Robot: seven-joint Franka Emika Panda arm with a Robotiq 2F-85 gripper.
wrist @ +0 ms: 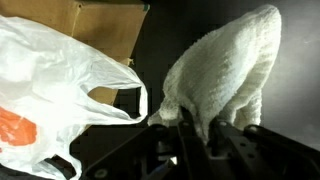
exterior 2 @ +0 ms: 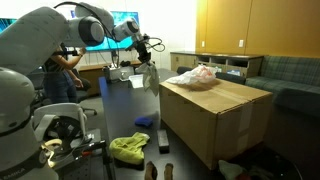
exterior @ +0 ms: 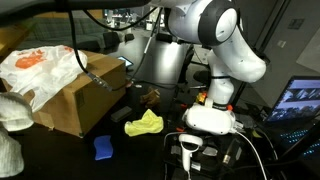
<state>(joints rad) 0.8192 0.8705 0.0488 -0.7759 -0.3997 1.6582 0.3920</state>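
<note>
My gripper (exterior 2: pixel 145 52) is shut on a whitish terry cloth (exterior 2: pixel 150 78), which hangs from it in the air just beside the top edge of a large cardboard box (exterior 2: pixel 215 115). In the wrist view the fingers (wrist: pixel 195 135) pinch the cloth (wrist: pixel 225 70) at its lower edge. A white plastic bag with orange print (wrist: pixel 50 85) lies on the box (wrist: pixel 105 30) next to it. The bag shows on top of the box in both exterior views (exterior 2: pixel 195 75) (exterior: pixel 40 65). The gripper itself is hard to make out in the exterior view that shows the arm's base.
A yellow-green cloth (exterior 2: pixel 128 148) (exterior: pixel 143 124) and a blue object (exterior 2: pixel 145 121) (exterior: pixel 103 148) lie on the dark table by the box (exterior: pixel 75 100). A person (exterior 2: pixel 60 70) stands beside the table. A lit screen (exterior: pixel 300 100) is at the side.
</note>
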